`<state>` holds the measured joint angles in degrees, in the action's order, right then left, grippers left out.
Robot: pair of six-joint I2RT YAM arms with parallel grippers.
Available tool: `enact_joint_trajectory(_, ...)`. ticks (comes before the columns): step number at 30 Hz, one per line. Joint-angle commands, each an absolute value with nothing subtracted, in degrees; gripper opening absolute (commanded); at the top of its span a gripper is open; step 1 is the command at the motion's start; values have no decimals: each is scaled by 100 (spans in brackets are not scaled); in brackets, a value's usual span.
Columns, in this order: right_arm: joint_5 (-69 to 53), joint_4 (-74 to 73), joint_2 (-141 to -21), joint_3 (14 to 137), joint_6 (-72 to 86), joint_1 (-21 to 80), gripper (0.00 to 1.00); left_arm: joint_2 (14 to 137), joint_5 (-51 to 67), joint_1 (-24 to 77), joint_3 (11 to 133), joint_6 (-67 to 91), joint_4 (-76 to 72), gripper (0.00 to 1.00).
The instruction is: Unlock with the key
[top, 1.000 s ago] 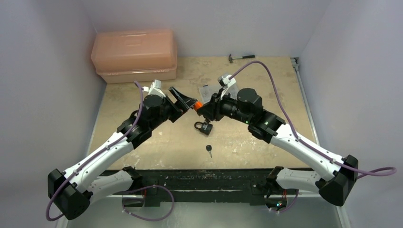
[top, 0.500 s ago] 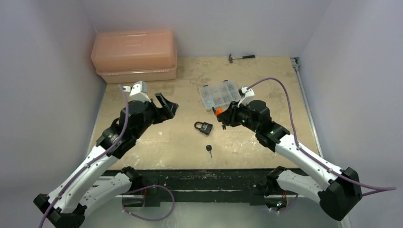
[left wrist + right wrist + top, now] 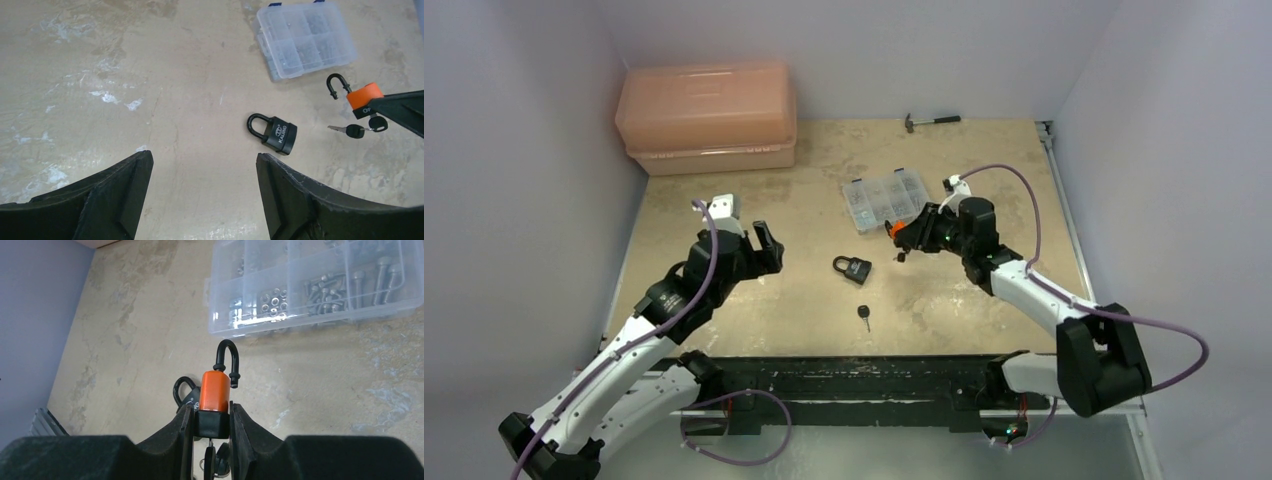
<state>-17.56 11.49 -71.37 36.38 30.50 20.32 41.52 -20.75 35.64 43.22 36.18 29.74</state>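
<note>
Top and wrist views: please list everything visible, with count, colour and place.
toolbox: 1, pink, table's back left
hammer: 1, dark, back edge
organizer: 1, clear, back centre
black padlock: 1, black, table centre
key: 1, black head, near front
orange padlock: 1, orange, in right gripper, shackle open
keys: at least 2, black heads, hanging under it
table: 1, beige
left gripper: 1, black, left side, open
right gripper: 1, black, shut on orange padlock

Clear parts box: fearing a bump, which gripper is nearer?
Right. The right gripper, holding the orange padlock, hovers just beside the clear parts box; the left gripper is far to its left.
</note>
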Motion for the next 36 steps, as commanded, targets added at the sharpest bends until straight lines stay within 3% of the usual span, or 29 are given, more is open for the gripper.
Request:
enact_joint_trajectory(1, -2581, 2296, -7510, 3494, 3303, 1646, 0, 4106, -2368, 3542, 4599, 3210, 3153, 80)
enact_joint_trajectory(11, -2727, 2660, -8470, 3350, 3491, 1016, 0, 4267, -2284, 3540, 4621, 2836, 3138, 80)
enact_joint_trajectory(16, -3356, 3203, -8897, 3139, 3793, 429, 0, 4289, -2274, 3542, 4626, 2813, 3137, 80)
enact_joint_trajectory(25, -3551, 3251, -9104, 3132, 3869, 127, 1, 4296, -2214, 3541, 4609, 2812, 3112, 80)
enact_joint_trajectory(27, -3543, 3183, -9101, 3151, 3854, 83, 13, 4296, -2215, 3542, 4606, 2812, 3111, 80)
enact_joint_trajectory(30, -3458, 3044, -9032, 3173, 3835, 30, 46, 4282, -2202, 3537, 4611, 2817, 3111, 80)
enact_joint_trajectory(32, -3316, 2867, -8917, 3220, 3804, 18, 61, 4265, -2198, 3542, 4612, 2821, 3099, 80)
enact_joint_trajectory(36, -2792, 2247, -8584, 3469, 3614, 18, 77, 4246, -2181, 3540, 4609, 2825, 3102, 80)
